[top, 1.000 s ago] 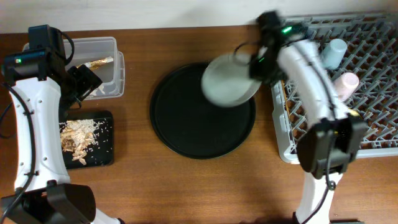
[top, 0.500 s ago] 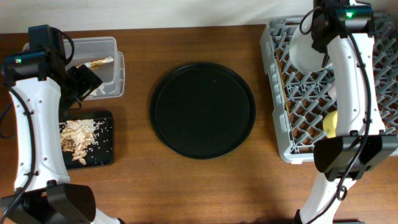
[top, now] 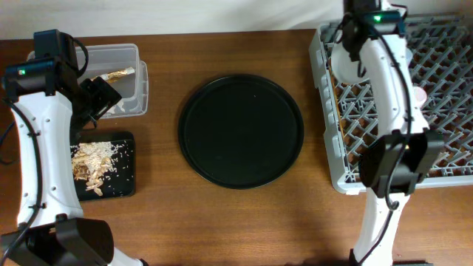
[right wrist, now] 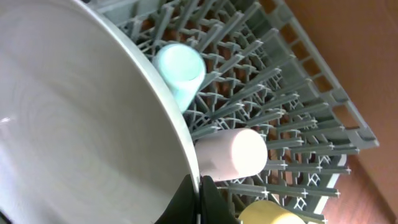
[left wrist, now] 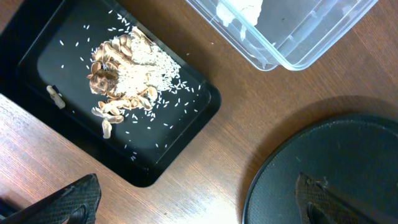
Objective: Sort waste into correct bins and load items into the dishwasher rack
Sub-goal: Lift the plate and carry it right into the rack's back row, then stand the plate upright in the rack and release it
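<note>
Right wrist view: the right gripper [right wrist: 199,186] pinches the white plate [right wrist: 81,124] (by its rim) at the left edge of the rack [right wrist: 298,93]. The left gripper [left wrist: 194,202] is wide open.

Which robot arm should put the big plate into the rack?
Right. The right gripper is shut on the plate at its rim, just over the rack. The left gripper is open and empty, far off above the black tray of scraps.

A big round black tray [top: 241,131] sat at the overhead frame's centre on a brown wooden table [top: 244,222], its rim filling the left wrist view's lower right.
</note>
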Controlling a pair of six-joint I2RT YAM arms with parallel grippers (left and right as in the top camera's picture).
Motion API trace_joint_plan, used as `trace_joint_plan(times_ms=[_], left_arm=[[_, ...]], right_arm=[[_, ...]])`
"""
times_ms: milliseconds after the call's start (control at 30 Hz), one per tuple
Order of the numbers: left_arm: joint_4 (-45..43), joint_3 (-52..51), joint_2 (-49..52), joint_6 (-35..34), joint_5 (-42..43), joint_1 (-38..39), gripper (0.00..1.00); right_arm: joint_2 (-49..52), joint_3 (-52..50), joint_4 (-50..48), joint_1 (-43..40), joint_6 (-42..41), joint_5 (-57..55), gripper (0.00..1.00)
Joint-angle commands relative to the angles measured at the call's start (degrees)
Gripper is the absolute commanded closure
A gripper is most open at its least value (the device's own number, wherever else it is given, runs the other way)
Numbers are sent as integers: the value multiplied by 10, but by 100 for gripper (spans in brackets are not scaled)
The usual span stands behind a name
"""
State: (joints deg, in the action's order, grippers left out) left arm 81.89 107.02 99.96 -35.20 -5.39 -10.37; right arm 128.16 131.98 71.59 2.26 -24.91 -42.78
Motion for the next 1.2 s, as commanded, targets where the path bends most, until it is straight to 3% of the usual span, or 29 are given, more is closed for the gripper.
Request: trace_joint_plan(times_ms=[0,133,500,600,633,767,900,1033,1167], left_arm=[[0,0,1,0,0,-3,1],[0,0,1,0,0,-3,1],[0,0,1,1,0,-3,1],[0,0,1,0,0,-3,1],[0,0,1,0,0,-3,1],[0,0,1,0,0,-3,1],[0,0,1,0,0,-3,1],[0,0,1,0,0,-3,1],[0,0,1,0,-1,-3,1]], right_arm=[[5,-2,-6,17,11,-34,96],[5,-2,-6,26,22,-34,95],[-63,19,20,60,21,24,51],[-112,21,21,59,19,70,45],[-121,21,20,55,20,98,45],[-116,17,19,39,57,231,96],[-81,10,17,32,64,250,96],[-70,11,11,-2,-4,218,96],[-76,18,-6,-76,-7,337,96]])
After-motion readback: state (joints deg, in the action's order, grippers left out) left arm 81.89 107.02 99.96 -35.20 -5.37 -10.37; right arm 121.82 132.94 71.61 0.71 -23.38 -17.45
